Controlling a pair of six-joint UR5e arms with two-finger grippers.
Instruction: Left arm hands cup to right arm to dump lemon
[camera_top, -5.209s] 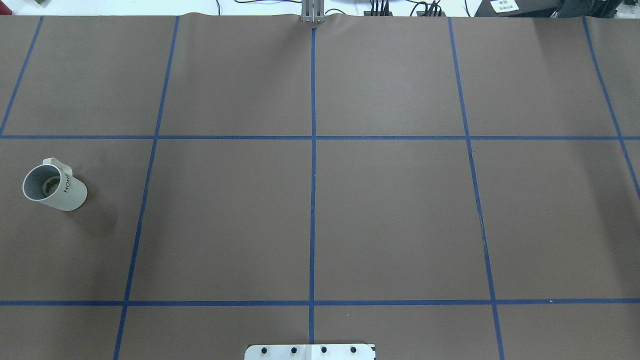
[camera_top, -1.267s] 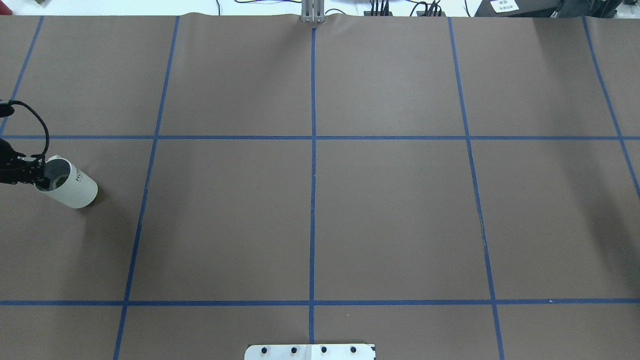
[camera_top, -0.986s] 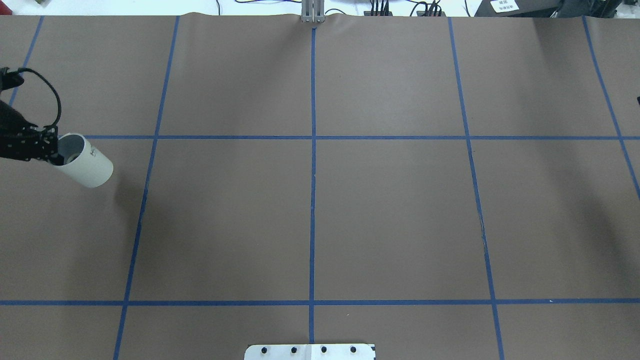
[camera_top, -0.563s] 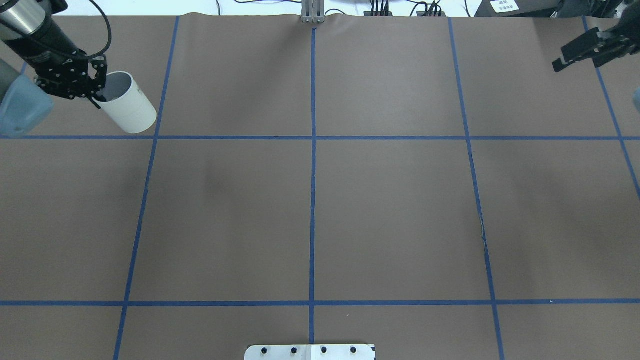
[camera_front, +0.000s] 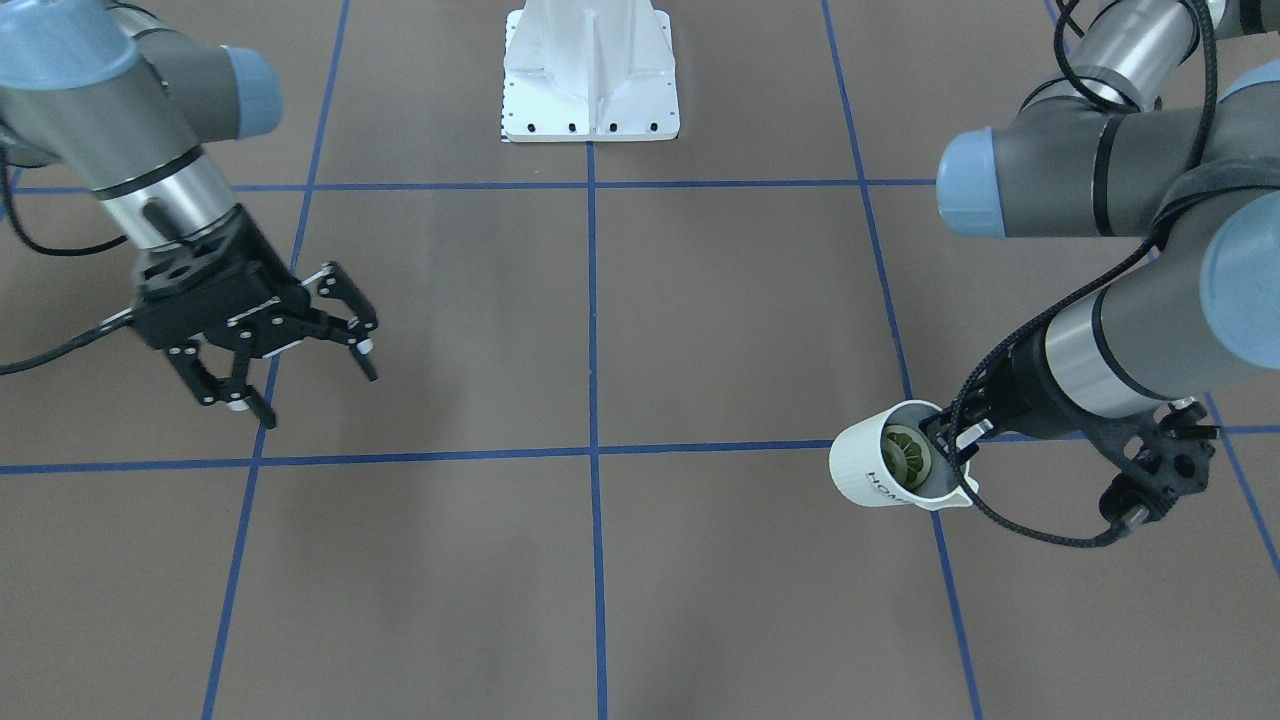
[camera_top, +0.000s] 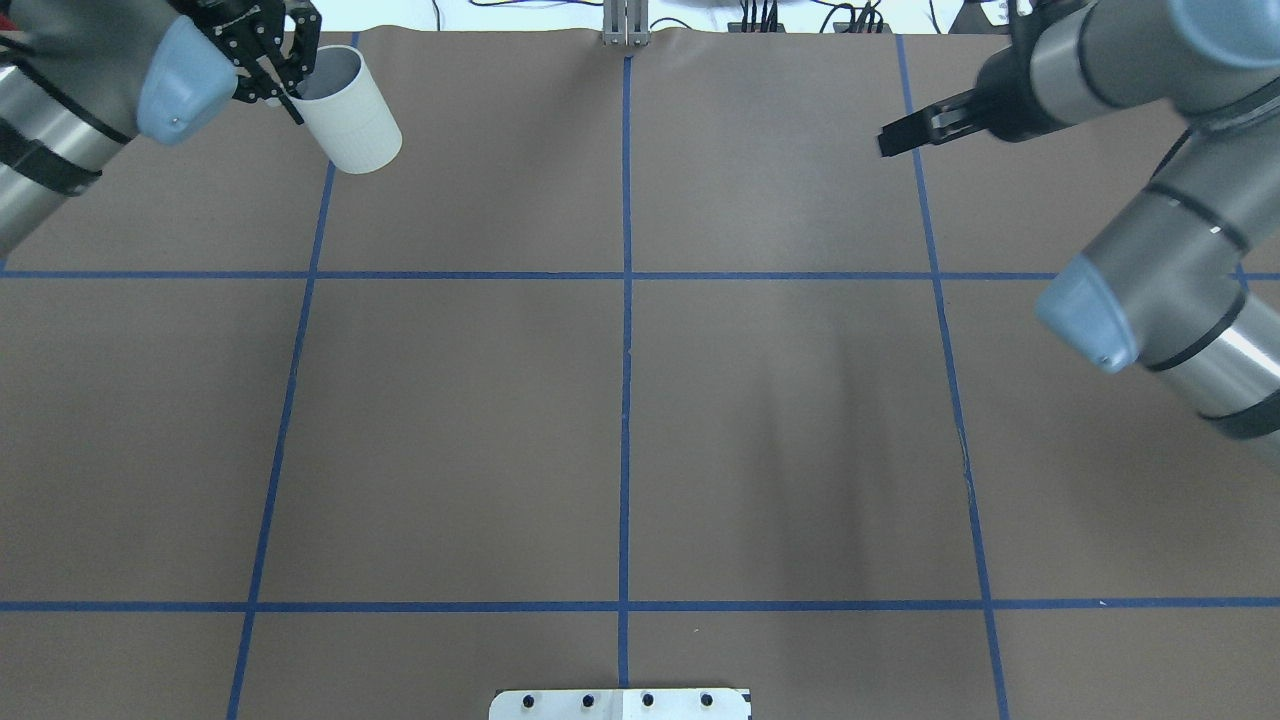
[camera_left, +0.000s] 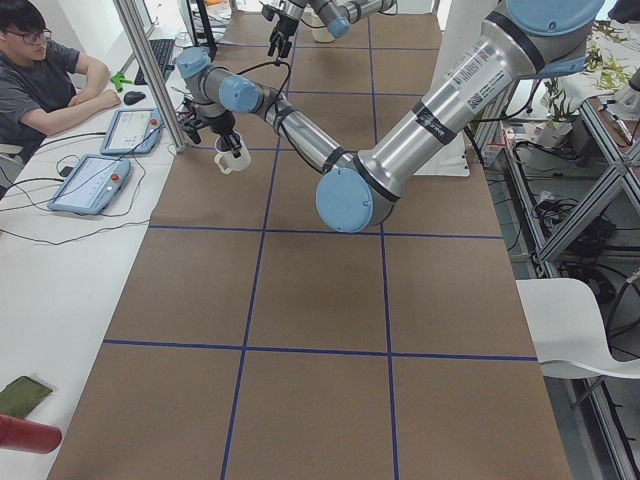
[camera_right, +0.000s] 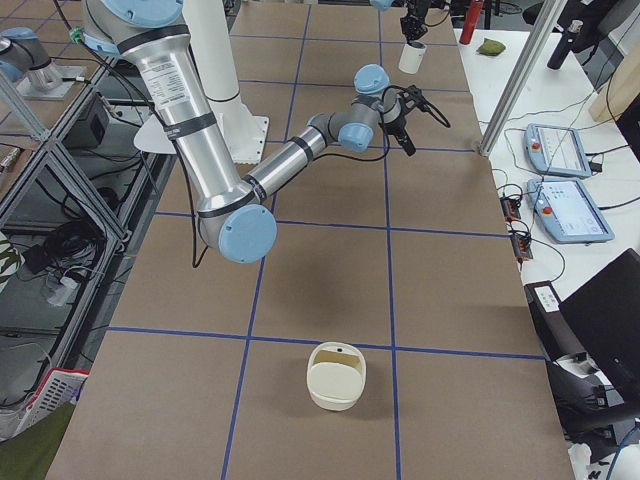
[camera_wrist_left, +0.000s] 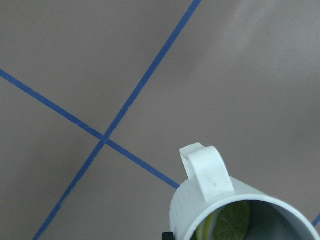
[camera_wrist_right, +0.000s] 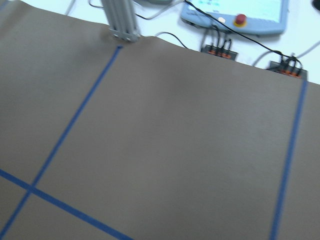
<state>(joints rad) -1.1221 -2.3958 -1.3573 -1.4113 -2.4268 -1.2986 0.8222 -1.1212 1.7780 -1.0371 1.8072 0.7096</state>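
The cup (camera_front: 872, 470) is a white mug with dark lettering, held off the table and tilted. My left gripper (camera_front: 950, 438) is shut on its rim, one finger inside and one outside. The lemon (camera_front: 908, 458) lies inside it, yellow-green. In the overhead view the cup (camera_top: 352, 118) hangs at the far left with the left gripper (camera_top: 296, 88) on it. The left wrist view shows the cup's handle (camera_wrist_left: 207, 172) and the lemon (camera_wrist_left: 231, 223) inside. My right gripper (camera_front: 318, 398) is open and empty, far across the table, and shows at the far right (camera_top: 900, 138) overhead.
A cream-coloured container (camera_right: 337, 375) stands on the brown mat at the table's right end. The white robot base (camera_front: 590, 80) sits at the near edge. A person (camera_left: 40, 70) sits at a desk with tablets (camera_left: 92, 182) beside the table.
The cup stood on the mat at the left. My left gripper took its rim, lifted it and carried it toward the far edge and rightward. My right arm came in from the right.
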